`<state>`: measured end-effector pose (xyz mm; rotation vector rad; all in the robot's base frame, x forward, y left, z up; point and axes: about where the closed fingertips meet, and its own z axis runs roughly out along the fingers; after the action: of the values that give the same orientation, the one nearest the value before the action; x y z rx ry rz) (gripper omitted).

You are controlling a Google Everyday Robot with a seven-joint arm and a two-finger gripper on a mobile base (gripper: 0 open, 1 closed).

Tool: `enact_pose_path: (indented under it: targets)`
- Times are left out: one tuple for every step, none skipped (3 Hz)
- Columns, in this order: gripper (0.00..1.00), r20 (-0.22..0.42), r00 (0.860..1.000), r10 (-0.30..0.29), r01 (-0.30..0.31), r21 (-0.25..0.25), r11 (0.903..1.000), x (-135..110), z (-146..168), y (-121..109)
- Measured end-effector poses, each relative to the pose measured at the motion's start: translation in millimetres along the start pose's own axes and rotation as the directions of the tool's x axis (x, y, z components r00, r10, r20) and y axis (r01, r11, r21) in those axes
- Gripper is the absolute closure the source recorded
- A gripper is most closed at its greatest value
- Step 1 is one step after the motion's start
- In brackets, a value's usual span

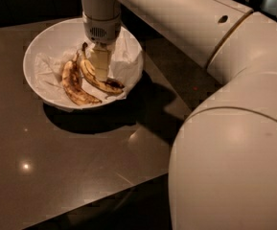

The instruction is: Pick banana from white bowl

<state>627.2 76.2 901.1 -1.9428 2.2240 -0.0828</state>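
Observation:
The white bowl (34, 51), lined with crumpled white paper, sits at the back left of the dark table. Two bananas lie in it side by side. The yellower banana (105, 85) is the right-hand one, curved, with brown streaks and a dark stem pointing to the back. Its mid-length is hidden behind my gripper (100, 74), so no sticker shows. The gripper points straight down into the bowl and reaches the middle of this banana. The browner banana (73, 84) lies just left of it.
The glossy dark table (80, 166) ends in a front edge running diagonally from lower left to mid right. My large white arm (234, 147) fills the right side and top of the view. The bowl casts a dark shadow on the table in front of it.

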Motion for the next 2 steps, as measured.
enact_pose_path:
  targets:
    - [0.45,0.014,1.000,0.003,-0.002,-0.039,0.9992,-1.9,10.1,-1.4]
    - [0.43,0.023,1.000,0.004,-0.003,-0.064,0.9979,-2.9,16.5,-0.2]
